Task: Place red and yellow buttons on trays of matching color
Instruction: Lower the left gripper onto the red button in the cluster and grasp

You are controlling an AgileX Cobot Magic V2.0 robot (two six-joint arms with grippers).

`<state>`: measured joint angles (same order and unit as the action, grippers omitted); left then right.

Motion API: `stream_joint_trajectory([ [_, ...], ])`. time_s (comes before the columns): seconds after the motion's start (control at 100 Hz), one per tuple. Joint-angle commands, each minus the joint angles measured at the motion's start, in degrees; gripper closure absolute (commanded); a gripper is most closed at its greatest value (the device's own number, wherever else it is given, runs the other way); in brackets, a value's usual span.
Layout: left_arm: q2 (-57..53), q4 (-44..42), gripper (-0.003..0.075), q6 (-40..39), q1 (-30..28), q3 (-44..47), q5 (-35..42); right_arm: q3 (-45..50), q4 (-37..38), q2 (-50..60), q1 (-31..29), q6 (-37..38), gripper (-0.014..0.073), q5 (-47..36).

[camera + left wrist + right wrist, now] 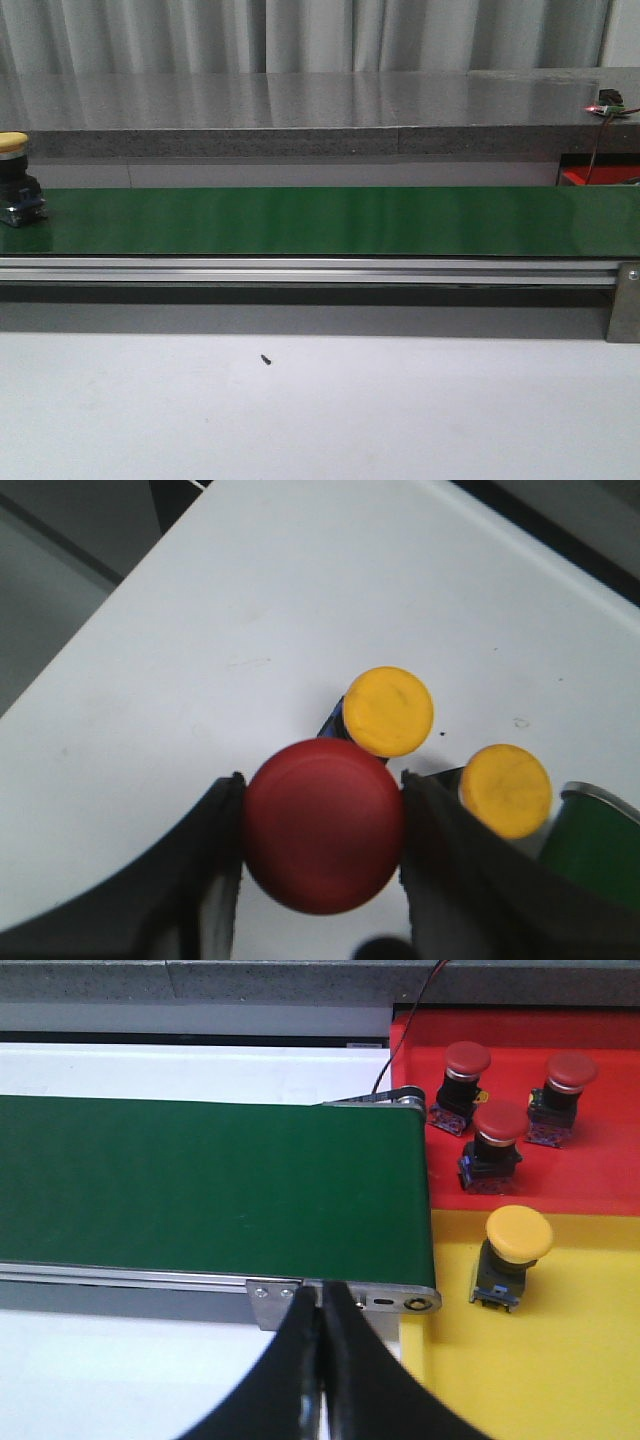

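Observation:
In the left wrist view my left gripper (pixel 322 815) is shut on a red button (pixel 323 825), one finger on each side of its round cap, above the white table. Two yellow buttons (pixel 388 710) (pixel 505 788) stand on the table just beyond it. In the right wrist view my right gripper (pixel 321 1300) is shut and empty, over the conveyor's end. The red tray (pixel 600 1160) holds three red buttons (pixel 466 1070). The yellow tray (pixel 560 1360) holds one yellow button (pixel 515 1245). In the front view a yellow button (pixel 15 180) rides the belt's far left end; neither gripper shows there.
A long green conveyor belt (pixel 330 220) with an aluminium rail (pixel 300 270) crosses the front view; its end (pixel 300 1190) meets the trays. A small dark screw (pixel 266 359) lies on the white table. A green object (pixel 595 850) sits beside the left gripper.

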<state>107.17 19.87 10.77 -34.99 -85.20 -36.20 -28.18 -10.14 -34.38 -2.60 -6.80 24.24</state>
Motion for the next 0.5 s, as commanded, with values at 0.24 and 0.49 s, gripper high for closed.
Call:
stream_joint_trajectory([
  [0.24,-8.5,0.7,0.058,2.3,1.7,-1.8,-4.5,-1.6,-0.3,0.1,0.1,-0.6,0.0717,-4.0],
  [0.49,-8.6,0.7,0.058,4.6,6.7,-1.7,-6.6,-1.6,-0.3,0.1,0.1,-0.6,0.0717,-4.0],
])
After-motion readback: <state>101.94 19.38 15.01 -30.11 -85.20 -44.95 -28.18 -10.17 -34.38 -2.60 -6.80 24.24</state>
